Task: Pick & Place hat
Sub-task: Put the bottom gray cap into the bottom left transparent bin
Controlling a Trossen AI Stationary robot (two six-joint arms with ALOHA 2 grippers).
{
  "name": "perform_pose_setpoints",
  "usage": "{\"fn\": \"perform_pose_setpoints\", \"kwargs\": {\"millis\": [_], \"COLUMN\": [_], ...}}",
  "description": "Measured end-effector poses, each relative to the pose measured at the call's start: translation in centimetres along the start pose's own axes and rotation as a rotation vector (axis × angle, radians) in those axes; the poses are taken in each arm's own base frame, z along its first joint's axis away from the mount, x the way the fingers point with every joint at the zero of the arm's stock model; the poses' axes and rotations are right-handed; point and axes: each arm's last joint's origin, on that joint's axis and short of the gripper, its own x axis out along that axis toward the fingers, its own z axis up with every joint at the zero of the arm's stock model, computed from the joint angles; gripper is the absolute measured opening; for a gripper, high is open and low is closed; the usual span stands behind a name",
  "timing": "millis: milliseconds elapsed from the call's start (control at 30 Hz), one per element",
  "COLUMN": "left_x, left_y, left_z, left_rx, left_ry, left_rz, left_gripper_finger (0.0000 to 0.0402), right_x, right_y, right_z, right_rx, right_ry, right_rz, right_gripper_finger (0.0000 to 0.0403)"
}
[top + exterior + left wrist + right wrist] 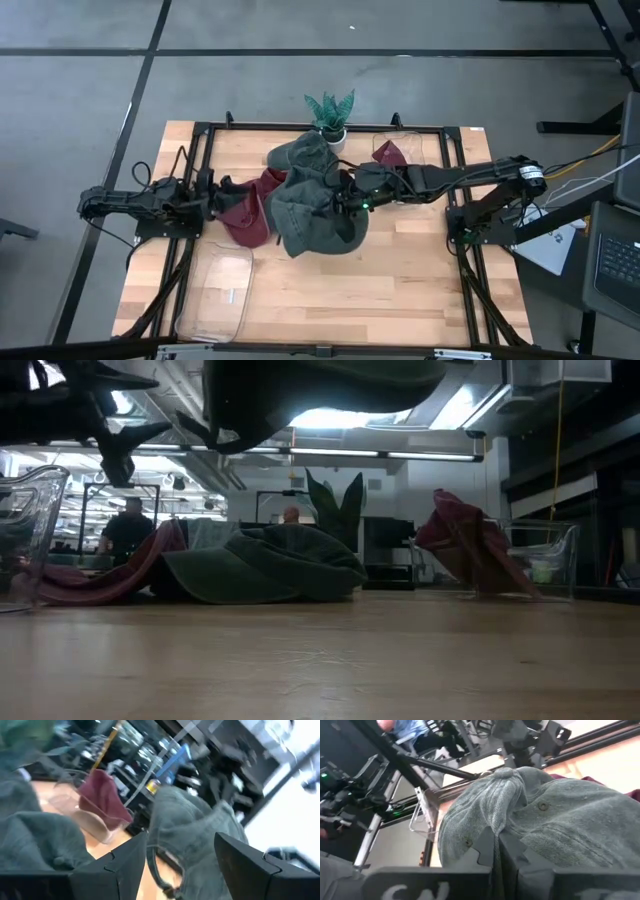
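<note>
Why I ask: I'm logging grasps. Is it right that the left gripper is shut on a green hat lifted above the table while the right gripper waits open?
The arms are swapped. In the right wrist view the right gripper is shut on the green hat, raised in the high view, while the left wrist view shows the left gripper waiting open.

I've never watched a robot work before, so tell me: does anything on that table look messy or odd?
Yes. The hats lie in a jumble mid-table: a green hat and maroon hat overlap. The right pincer is shut on another green hat, which hangs crumpled. One maroon hat slumps over a clear bin.
</note>
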Motion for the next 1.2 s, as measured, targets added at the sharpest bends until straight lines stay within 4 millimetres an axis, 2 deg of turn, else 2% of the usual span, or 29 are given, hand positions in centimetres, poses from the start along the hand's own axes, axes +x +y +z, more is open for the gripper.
{"fn": "perform_pose_setpoints", "kwargs": {"millis": [100, 233, 367, 467, 767, 967, 1067, 1200], "left_x": [0.0, 0.1, 1.0, 2.4, 8.6, 10.8, 12.0, 13.5], "left_y": [-0.2, -2.0, -4.3, -6.2, -10.3, -13.1, -14.7, -15.9], "left_z": [0.2, 1.3, 3.5, 4.9, 7.0, 9.1, 9.2, 7.9], "left_rx": [-0.014, 0.141, 0.332, 0.508, 0.975, 1.239, 1.348, 1.467], "left_ry": [-0.005, 0.039, 0.054, 0.134, 0.512, 0.629, 0.652, 0.754], "left_rz": [-0.033, -0.165, -0.151, -0.141, -0.176, -0.185, -0.271, -0.314], "left_gripper_finger": [0.0228, 0.0228, 0.0228, 0.0228, 0.0228, 0.0228, 0.0228, 0.0228], "right_x": [0.0, 0.0, -0.1, -0.1, -0.2, -0.4, -0.4, -0.4], "right_y": [0.0, 0.3, 0.5, 0.6, 0.8, 0.5, 0.2, -0.2], "right_z": [0.0, -0.2, -0.3, -0.3, 0.5, 0.6, 0.8, 1.0], "right_rx": [0.011, 0.019, 0.058, 0.079, 0.132, 0.159, 0.159, 0.160], "right_ry": [0.003, 0.050, 0.091, 0.104, 0.101, 0.144, 0.141, 0.129], "right_rz": [0.004, 0.105, 0.185, 0.212, 0.353, 0.427, 0.427, 0.417], "right_gripper_finger": [0.0007, 0.0007, 0.0007, 0.0007, 0.0007, 0.0007, 0.0007, 0.0007]}}
